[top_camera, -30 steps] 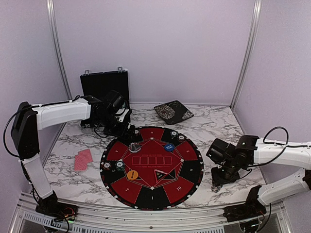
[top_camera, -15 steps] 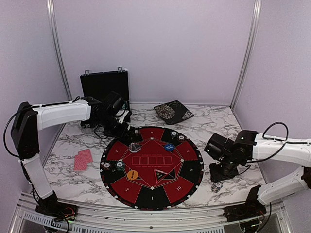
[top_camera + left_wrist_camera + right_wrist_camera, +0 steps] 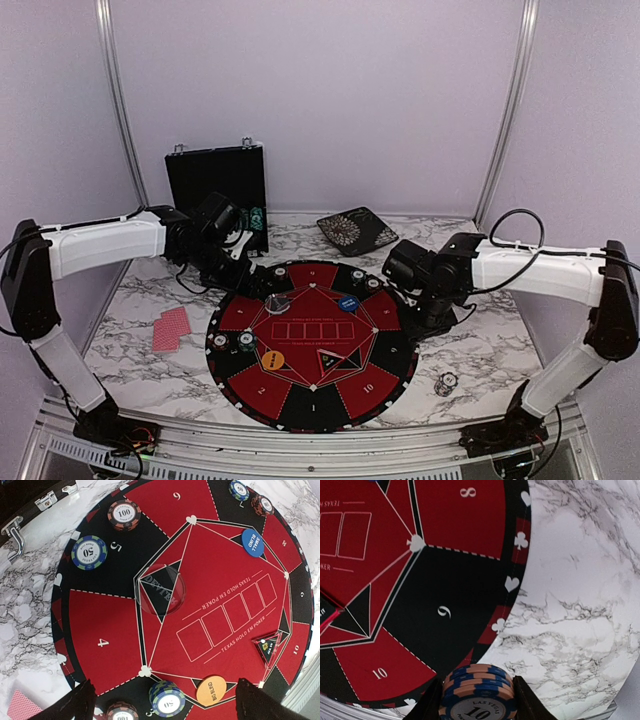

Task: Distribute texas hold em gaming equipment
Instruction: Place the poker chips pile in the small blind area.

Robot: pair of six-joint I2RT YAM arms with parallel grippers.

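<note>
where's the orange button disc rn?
Top view: the orange button disc lies on the round mat, in its near-left part, just right of the 50 chip stack.

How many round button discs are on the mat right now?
3. The clear dealer disc lies far-left of centre on the mat, the blue small-blind disc far-right, the orange big-blind disc near-left. Parts of the rim are hidden, so another is possible.

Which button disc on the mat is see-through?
The clear disc, near the centre: the mat shows through it. The blue disc and orange disc are opaque.
</note>
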